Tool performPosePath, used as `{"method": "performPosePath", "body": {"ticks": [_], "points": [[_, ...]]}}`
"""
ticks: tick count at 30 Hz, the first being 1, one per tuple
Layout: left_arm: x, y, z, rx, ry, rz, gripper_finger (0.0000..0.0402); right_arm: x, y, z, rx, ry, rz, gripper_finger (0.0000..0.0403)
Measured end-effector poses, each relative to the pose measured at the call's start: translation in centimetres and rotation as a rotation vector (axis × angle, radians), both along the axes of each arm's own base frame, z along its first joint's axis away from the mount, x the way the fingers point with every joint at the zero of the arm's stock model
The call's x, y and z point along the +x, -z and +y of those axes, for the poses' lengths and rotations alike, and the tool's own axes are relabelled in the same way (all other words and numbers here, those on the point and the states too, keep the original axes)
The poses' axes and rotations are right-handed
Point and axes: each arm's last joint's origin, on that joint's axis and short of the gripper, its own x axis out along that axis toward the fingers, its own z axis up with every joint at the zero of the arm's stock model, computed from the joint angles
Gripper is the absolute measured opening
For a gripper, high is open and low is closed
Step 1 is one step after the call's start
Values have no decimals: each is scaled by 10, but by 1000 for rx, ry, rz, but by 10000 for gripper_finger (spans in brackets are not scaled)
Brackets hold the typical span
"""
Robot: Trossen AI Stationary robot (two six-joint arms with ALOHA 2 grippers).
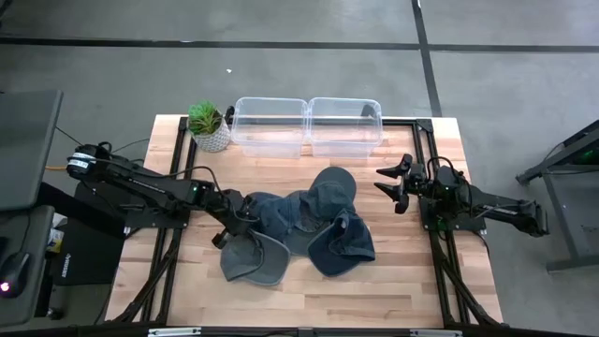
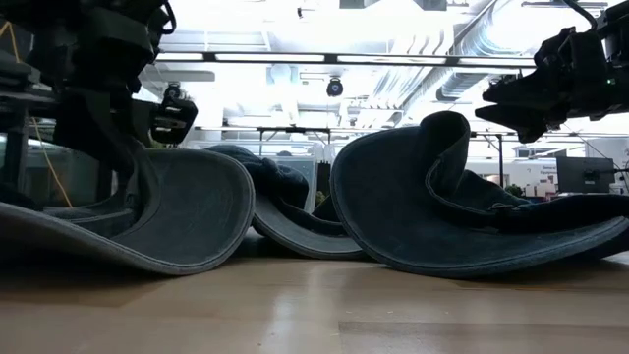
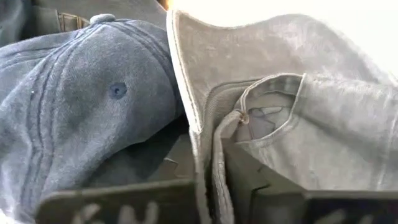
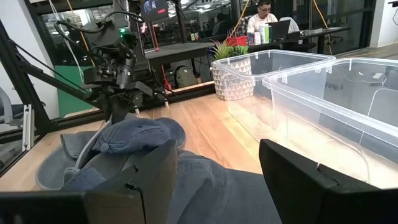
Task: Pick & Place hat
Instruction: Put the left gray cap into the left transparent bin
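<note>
High view: hats (image 1: pixel 299 225) on wooden table (image 1: pixel 393 271)

Hats (image 1: pixel 299 229) mid-table; bins (image 1: pixel 307 125) behind; plant (image 1: pixel 208 125) beside bins

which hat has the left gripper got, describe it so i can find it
Start at the pile of dark blue hats mid-table. The left gripper is shut on the hat at the pile's front left corner. It lies upside down, its paler inside showing.

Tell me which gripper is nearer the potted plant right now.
Left. The left gripper sits on the hat pile, below and slightly right of the potted plant; the right gripper hovers across the table, past both bins.
</note>
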Motion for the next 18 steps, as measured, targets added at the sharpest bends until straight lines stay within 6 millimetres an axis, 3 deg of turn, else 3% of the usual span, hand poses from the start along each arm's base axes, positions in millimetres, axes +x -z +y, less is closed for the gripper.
{"method": "performPosePath", "body": {"ticks": [18], "points": [[-5,-10,-1,-271,-177,97,0,0,0,0,0,0,0,222]]}}
